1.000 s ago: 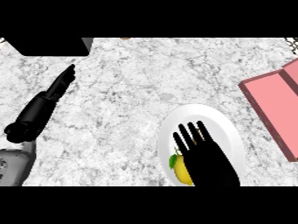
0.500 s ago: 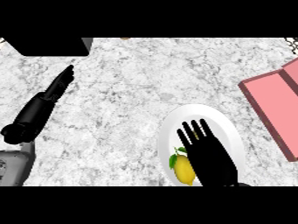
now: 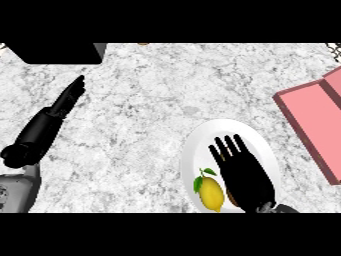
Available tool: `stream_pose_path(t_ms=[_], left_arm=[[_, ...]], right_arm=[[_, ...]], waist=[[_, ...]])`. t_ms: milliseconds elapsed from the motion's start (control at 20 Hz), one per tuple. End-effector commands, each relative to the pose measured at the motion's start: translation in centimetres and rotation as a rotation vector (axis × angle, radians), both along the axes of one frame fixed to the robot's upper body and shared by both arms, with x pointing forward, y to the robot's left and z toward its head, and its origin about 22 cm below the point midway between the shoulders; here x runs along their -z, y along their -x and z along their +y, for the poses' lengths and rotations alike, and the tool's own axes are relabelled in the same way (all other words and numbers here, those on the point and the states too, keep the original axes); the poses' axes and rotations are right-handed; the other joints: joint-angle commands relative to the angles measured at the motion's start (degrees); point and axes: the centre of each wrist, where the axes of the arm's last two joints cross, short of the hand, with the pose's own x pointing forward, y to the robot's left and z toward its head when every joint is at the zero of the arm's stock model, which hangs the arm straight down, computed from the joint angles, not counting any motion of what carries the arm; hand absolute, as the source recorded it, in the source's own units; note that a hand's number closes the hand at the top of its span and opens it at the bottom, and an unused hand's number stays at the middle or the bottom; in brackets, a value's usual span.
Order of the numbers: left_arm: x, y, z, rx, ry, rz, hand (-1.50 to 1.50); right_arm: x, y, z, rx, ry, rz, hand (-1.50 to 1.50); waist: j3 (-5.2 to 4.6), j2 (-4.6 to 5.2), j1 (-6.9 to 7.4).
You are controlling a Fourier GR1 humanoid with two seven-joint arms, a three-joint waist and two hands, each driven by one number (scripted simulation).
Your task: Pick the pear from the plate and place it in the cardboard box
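Right hand over the plate, pear beside it

I see my right hand (image 3: 243,172) above the white plate (image 3: 202,145), fingers (image 3: 228,147) straight, released; the yellow pear (image 3: 211,194) lies just left. Pink cardboard box (image 3: 317,125) at the desk (image 3: 143,110) right. Left hand (image 3: 51,122) rests outstretched. No readable writing.

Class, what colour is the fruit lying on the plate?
Yellow with a green leaf, seen in the head view.
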Motion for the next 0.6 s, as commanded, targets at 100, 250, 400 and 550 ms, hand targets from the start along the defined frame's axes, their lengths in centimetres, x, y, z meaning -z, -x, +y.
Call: stream_pose_path(t_ms=[100, 250, 400, 550], left_arm=[[0.5, 0.8, -0.1, -0.002, -0.009, 0.004, 0.0], [-1.4, -0.2, 0.4, 0.003, -0.006, -0.005, 0.0], [-0.9, -2.2, -1.1, 0.0, -0.001, 0.0, 0.0], [-1.8, -1.2, 0.3, 0.006, -0.014, -0.01, 0.0]], right_arm=[[1.8, -0.7, -1.0, -0.145, 0.001, 0.027, 1.5], [1.4, -1.8, -1.4, -0.18, -0.021, -0.059, 1.5], [3.0, -1.2, -1.1, -0.251, -0.03, -0.106, 1.5], [0.2, -3.5, 1.5, -0.145, -0.15, -0.109, 1.5]], waist=[[0.01, 0.03, 0.28], [0.02, 0.02, 0.14], [0.02, 0.08, -0.15], [0.02, 0.05, 0.31]])
